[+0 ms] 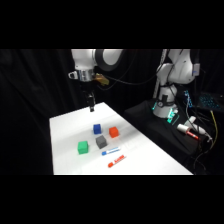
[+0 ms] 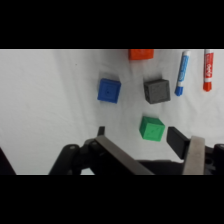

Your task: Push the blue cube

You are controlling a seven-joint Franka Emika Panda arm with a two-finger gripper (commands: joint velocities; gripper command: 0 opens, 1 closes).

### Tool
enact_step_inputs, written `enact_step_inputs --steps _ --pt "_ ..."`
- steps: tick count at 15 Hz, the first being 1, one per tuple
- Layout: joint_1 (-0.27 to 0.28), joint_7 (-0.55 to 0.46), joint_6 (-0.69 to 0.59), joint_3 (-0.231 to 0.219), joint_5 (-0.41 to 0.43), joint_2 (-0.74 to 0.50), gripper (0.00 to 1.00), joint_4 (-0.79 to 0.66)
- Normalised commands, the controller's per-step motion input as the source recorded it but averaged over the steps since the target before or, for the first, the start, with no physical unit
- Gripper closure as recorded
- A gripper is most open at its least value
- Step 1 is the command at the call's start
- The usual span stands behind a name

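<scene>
The gripper (image 1: pixel 92 107) is held above the table's (image 1: pixel 65 145) far edge, jaws seen apart. The blue cube (image 1: pixel 97 129) is left untouched, the dark grey cube (image 1: pixel 101 142) at its 5 o'clock.

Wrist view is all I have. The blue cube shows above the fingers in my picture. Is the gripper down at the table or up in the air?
Observer: Up in the air. In the side view the gripper hangs over the far end of the table, touching neither it nor the blue cube.
Operator: The red thing at my top edge is cut off. What is it?
Observer: A red cube, whole in the side view, beside the blue cube and apart from it.
Operator: Where is the arm's base?
Observer: The base stands beside the table, at the side view's upper right.
</scene>
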Motion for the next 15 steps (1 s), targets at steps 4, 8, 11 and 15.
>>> enact_step_inputs --steps 4,8,11,15 --pt "-0.052 0.14 -0.01 -0.039 0.000 0.16 0.56 0.25" --pt "-0.052 0.10 -0.04 -0.045 -0.011 0.01 0.89 0.10" --pt "-0.043 0.05 -0.02 -0.018 0.011 -0.06 0.99 -0.03" --pt "-0.015 0.03 0.06 0.009 0.025 -0.04 0.95 -0.12"
